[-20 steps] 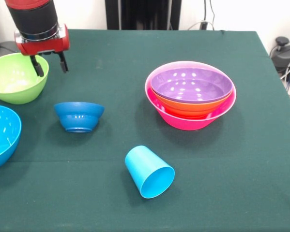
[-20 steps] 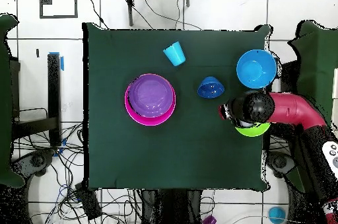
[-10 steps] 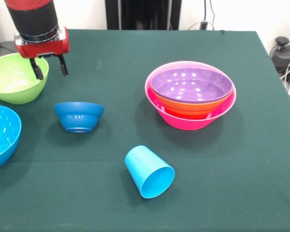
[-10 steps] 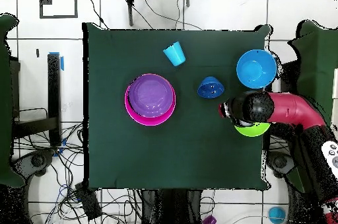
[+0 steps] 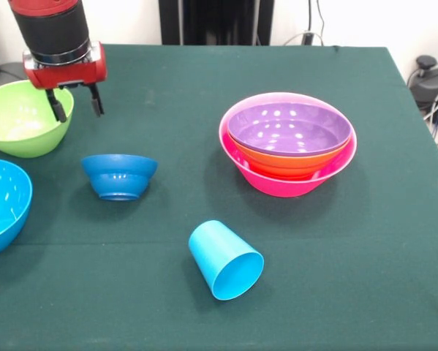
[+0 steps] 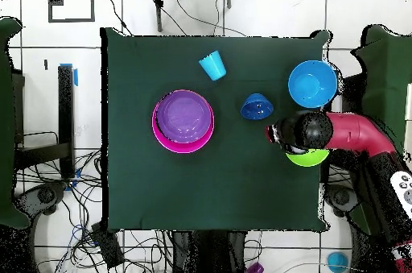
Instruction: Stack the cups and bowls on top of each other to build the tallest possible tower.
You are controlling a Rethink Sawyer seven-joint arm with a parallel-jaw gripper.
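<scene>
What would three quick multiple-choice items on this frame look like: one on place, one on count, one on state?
1. Where do the jaws hang?
A. Over the tower
B. At the lime green bowl's rim
C. Beside the cup

2. How many bowls are nested in the tower?
A. Two
B. Three
C. Five

3. How is the sky blue cup?
A. Upright
B. Upside down
C. On its side

Answers:
1. B: the gripper hangs at the edge of the lime green bowl, far from the tower.
2. B: purple sits in orange, orange in pink.
3. C: the sky blue cup lies on the table with its open mouth facing the front camera.
</scene>
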